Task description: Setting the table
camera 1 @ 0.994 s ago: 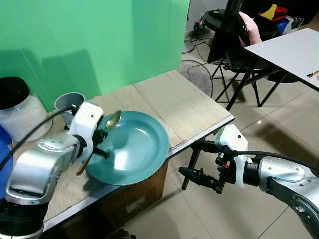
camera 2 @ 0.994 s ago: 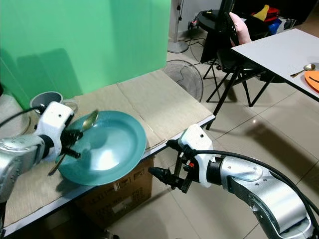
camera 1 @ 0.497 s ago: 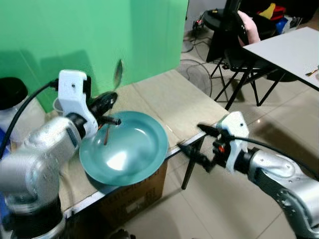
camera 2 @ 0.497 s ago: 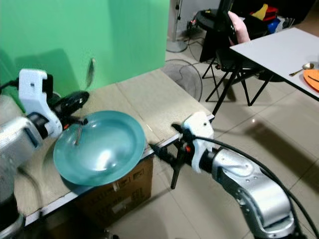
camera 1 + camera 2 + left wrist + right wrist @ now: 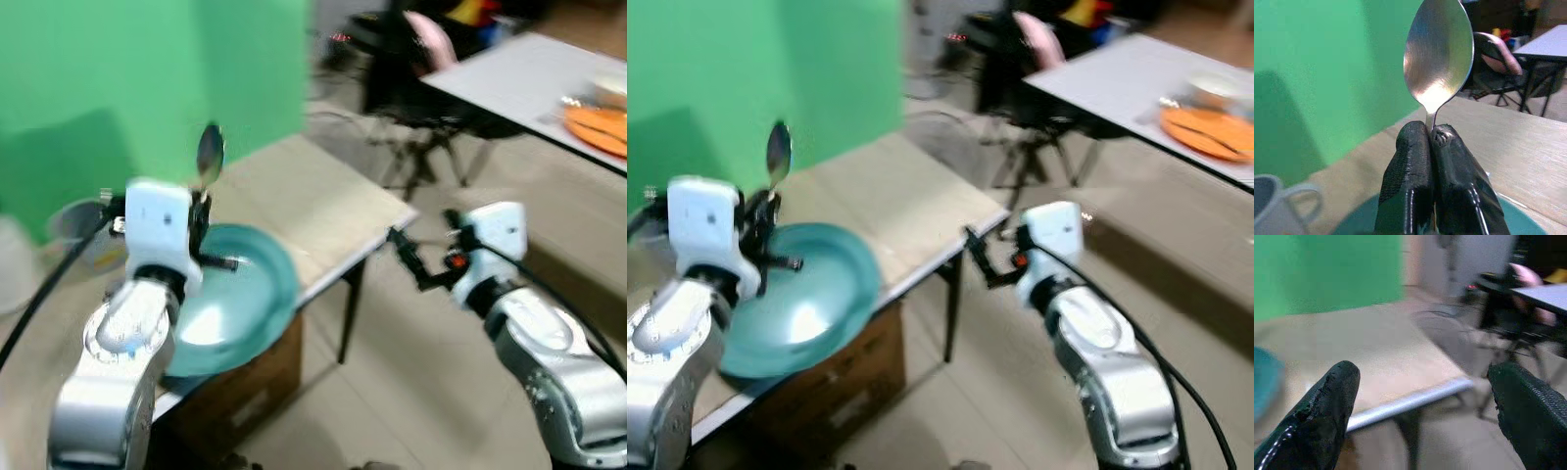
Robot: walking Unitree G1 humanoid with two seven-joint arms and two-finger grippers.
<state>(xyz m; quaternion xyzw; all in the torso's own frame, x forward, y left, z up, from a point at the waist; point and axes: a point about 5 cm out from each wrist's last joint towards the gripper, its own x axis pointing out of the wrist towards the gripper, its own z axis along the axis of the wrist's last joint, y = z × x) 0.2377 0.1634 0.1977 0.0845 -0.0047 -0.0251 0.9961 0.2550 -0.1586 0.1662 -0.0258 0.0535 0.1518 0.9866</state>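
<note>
Robot body: two silver arms, both raised, head views blurred.
Left arm bent upward, wrist level; left end effector (image 5: 1431, 134) with both black fingers (image 5: 1409, 166) pressed together, pinching a spoon (image 5: 1439, 56) by its neck, bowl pointing up. Right arm extended forward, elbow low; right end effector (image 5: 419, 257) with fingers (image 5: 1322, 411) spread wide apart, nothing between them.

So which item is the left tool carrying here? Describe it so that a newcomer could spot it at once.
Start at the green backdrop and the beige table before it. Above the teal plate there, the left tool pinches a metal spoon by its neck, bowl upward. It is the one shiny, upright thing, held clear of the plate.
</note>
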